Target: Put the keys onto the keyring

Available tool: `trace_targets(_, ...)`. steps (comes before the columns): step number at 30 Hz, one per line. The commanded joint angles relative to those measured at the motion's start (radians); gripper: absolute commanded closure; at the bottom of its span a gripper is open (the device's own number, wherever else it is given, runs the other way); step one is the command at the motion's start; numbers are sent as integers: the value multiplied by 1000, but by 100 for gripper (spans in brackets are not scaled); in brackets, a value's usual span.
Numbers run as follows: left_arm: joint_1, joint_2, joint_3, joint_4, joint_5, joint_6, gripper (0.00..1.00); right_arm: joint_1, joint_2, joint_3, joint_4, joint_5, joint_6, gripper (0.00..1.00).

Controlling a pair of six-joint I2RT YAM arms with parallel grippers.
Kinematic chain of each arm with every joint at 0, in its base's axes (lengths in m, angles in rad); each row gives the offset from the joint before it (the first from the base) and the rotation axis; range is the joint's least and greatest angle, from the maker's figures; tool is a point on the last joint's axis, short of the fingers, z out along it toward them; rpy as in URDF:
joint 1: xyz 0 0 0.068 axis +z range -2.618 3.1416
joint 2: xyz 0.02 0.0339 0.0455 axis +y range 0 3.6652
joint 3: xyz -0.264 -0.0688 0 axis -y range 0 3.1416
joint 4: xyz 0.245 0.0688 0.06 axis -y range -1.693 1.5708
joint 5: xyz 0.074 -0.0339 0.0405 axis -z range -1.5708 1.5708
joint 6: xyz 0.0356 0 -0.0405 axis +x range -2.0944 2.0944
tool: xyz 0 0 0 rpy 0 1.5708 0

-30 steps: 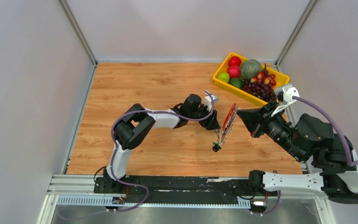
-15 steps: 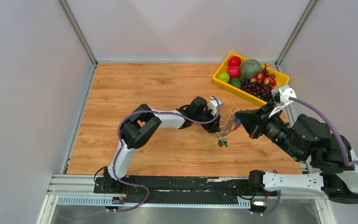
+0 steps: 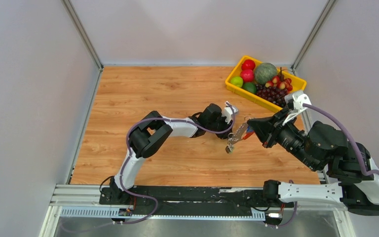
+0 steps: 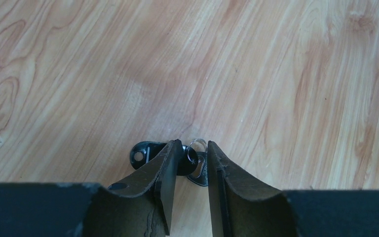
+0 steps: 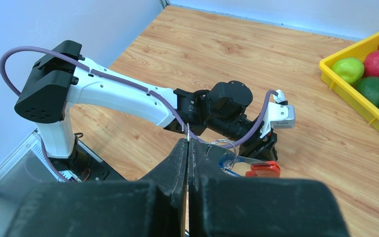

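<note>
Left arm stretched forward and rightward, low over the desk (image 4: 276,74). The left fingers (image 4: 165,170) stand narrowly parted, not yet closed. A small silver ring (image 4: 196,147) sits in their gap, at the tips. The black-headed key (image 4: 145,154) lies crosswise, its head outside the left-hand finger and its blade slanting into the gap, so its long axis runs roughly along the closing line. Contact with the ring cannot be told. Just right of these fingers hangs the keyring (image 5: 262,169), with a blue-headed key (image 5: 223,160) beside its red part. Right arm levelled toward the left one. The right fingers (image 5: 177,165) are pressed together on a thin wire of the keyring, apparently carrying it. The left fingers are nearer the black-headed key.
</note>
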Motion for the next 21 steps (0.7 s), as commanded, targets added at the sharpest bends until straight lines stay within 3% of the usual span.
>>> trace_targets(1,-18,42,5,-45,-21,36,63,2,-19,-1,42,-16,-14,100)
trace_targets(14,-23,45,-22,-30,29,69,61,2,-21,-8,45,-25,-26,100)
trace_targets(21,-30,54,-33,-32,30,81,72,2,-18,-8,48,-36,-22,100)
